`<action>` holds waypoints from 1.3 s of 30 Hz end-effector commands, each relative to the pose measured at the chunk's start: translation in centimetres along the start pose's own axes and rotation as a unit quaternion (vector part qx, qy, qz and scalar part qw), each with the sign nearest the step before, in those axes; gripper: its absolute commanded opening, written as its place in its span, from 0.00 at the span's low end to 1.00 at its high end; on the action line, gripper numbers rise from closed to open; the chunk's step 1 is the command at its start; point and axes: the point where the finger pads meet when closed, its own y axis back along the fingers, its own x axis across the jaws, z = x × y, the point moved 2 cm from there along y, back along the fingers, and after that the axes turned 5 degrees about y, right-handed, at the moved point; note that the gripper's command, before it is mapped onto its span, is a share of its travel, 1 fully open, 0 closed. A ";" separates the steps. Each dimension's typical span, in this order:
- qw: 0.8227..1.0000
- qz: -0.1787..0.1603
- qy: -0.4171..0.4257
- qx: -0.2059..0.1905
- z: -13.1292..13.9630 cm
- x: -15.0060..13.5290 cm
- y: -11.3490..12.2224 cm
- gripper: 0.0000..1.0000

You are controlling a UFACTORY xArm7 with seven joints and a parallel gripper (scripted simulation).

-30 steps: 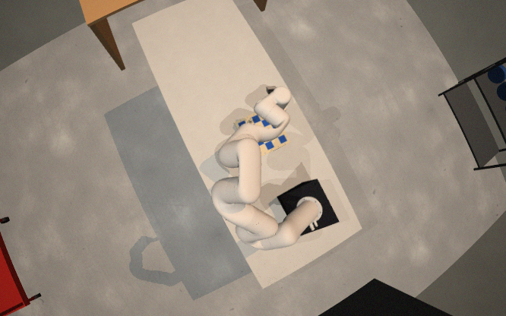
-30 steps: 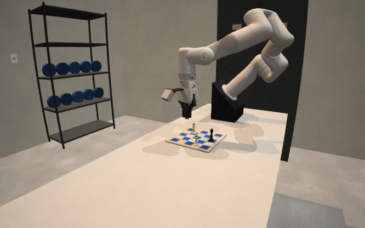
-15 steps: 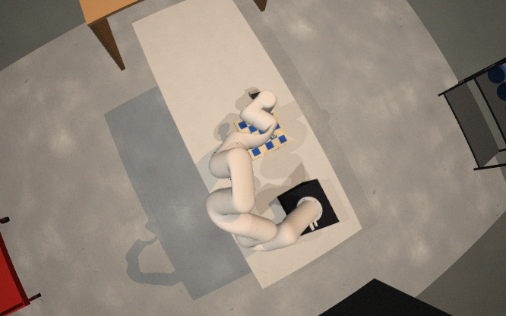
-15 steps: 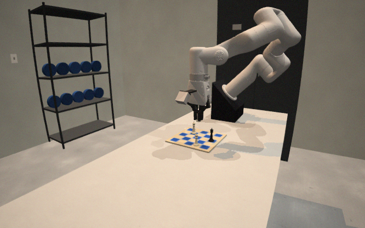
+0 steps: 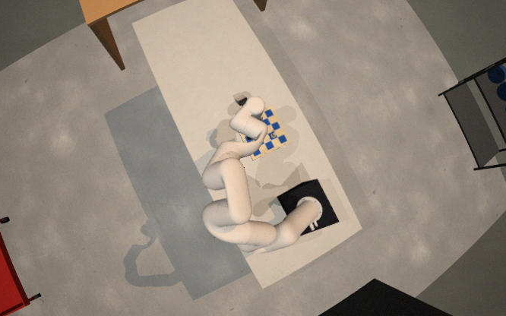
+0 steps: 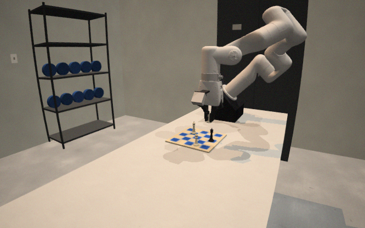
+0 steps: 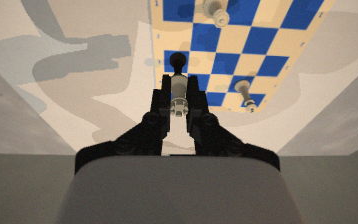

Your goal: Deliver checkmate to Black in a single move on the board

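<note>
Nearest in the wrist view, the gripper grasps a white chess piece, pale, slender and upright, carried above the table beside the chessboard. The carry step is underway; next comes lowering it squarely onto its mating square. Beyond stand the black king and two white pieces.

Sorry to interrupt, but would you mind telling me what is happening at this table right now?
The white robot arm is working on a small blue-and-tan chessboard. Its gripper is shut on a white chess piece, held in the air beside the board's far edge. A black piece and two other white pieces stand upright on the board.
</note>
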 end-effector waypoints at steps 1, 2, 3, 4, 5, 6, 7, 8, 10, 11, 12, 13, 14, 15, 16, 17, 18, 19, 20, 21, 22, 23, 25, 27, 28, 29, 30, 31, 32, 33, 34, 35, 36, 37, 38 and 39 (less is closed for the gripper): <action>1.000 0.001 0.001 0.003 -0.1 0.0 0.2 0.00; 1.000 0.001 0.001 0.003 -0.1 0.0 0.2 0.00; 1.000 0.001 0.001 0.003 -0.1 0.0 0.1 0.00; 1.000 0.001 0.001 0.003 -0.1 0.0 0.0 0.00; 1.000 0.001 0.001 0.003 -0.1 0.0 -0.1 0.00; 1.000 0.001 0.001 0.003 -0.2 0.0 -0.3 0.00; 1.000 0.001 0.001 0.003 -0.2 0.0 -0.5 0.00; 1.000 0.001 0.001 0.003 -0.2 0.0 -0.8 0.00; 1.000 0.001 0.001 0.003 -0.2 0.0 -1.4 0.00; 1.000 0.001 0.001 0.003 -0.2 0.0 -1.8 0.00; 1.000 0.001 0.001 0.003 -0.2 0.0 -2.2 0.00; 1.000 0.001 0.001 0.003 -0.2 0.0 -2.7 0.00; 1.000 0.001 0.001 0.003 -0.2 0.0 -3.1 0.00; 1.000 0.001 0.001 0.003 -0.2 0.0 -3.6 0.00; 1.000 0.001 0.001 0.003 -0.2 0.0 -3.6 0.00; 1.000 0.001 0.001 0.003 -0.2 0.0 -3.6 0.00; 1.000 0.001 0.001 0.003 -0.2 0.0 -4.1 0.00; 1.000 0.001 0.001 0.003 -0.2 0.0 -4.6 0.00; 1.000 0.001 0.001 0.003 -0.2 0.0 -5.1 0.00; 1.000 0.001 0.001 0.003 -0.2 0.0 -5.6 0.00; 1.000 0.001 0.001 0.003 -0.2 0.0 -6.0 0.00; 1.000 0.001 0.001 0.003 -0.2 0.0 -6.5 0.00; 1.000 0.001 0.001 0.003 -0.2 0.0 -7.4 0.00; 1.000 0.001 0.001 0.003 -0.2 0.0 -8.1 0.00; 1.000 0.001 0.001 0.003 -0.2 0.0 -8.4 0.00; 1.000 0.001 0.001 0.003 -0.2 0.0 -8.6 0.00; 1.000 0.001 0.001 0.003 -0.2 0.0 -8.9 0.00; 1.000 0.001 0.001 0.003 -0.2 0.0 -9.0 0.00; 1.000 0.001 0.001 0.003 -0.2 0.0 -9.2 0.00; 1.000 0.001 0.001 0.003 -0.2 0.0 -9.2 0.00; 1.000 0.001 0.001 0.003 -0.2 0.0 -9.2 0.00; 1.000 0.001 0.001 0.003 -0.2 0.0 -9.3 0.00; 1.000 0.001 0.001 0.003 -0.2 0.0 -9.3 0.00; 1.000 0.001 0.001 0.003 -0.2 0.0 -9.4 0.00; 1.000 0.001 0.001 0.003 -0.2 0.0 -9.4 0.00; 1.000 0.001 0.001 0.003 -0.2 0.0 -9.4 0.00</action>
